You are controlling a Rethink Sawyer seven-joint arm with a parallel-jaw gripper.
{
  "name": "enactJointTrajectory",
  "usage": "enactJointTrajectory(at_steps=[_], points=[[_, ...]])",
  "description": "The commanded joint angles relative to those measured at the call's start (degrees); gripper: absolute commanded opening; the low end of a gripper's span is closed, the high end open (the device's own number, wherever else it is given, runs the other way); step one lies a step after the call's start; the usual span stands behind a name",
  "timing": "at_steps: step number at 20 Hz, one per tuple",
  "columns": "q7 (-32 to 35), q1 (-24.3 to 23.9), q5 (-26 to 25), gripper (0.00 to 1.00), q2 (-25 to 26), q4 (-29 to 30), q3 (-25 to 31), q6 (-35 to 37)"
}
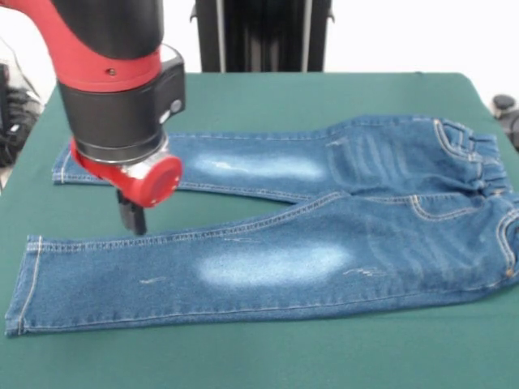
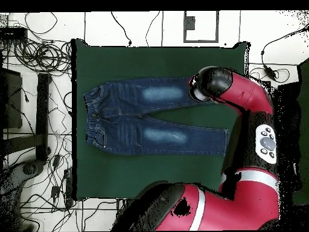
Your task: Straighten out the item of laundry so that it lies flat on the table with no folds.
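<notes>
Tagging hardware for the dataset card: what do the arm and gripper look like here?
The arm is glossy red with rounded black joint housings. Its forearm carries a white oval button panel. The wrist is a black cylinder with a red ring and a red round cap. The gripper below it is small, black and blocky. A thin cable shows at the wrist.

Black cables (image 2: 36, 57) are lying tangled over the white floor (image 2: 151, 27) along one short end of the tabletop in the overhead view, with more cables (image 2: 121, 27) trailing beyond the long side. A dark, flat object (image 2: 43, 115) is sitting among them. A dark square frame (image 2: 201, 27) is resting on the floor. In the front view, a black upright stand (image 1: 263, 32) is rising behind the far edge.
</notes>
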Motion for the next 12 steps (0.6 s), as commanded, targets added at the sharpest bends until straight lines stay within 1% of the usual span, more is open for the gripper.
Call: enactJointTrajectory(at_steps=[1, 3, 5, 12], points=[[5.45, 0.46, -0.90, 0.00, 3.82, -3.56, 2.18, -2.77], [6.13, 1.22, -1.17, 0.00, 3.87, -3.67, 1.82, -3.76], [6.09, 1.68, -1.32, 0.00, 4.50, -5.02, 1.77, -3.37], [6.38, 2.76, -1.52, 0.00, 6.36, -10.06, 1.10, 0.25]])
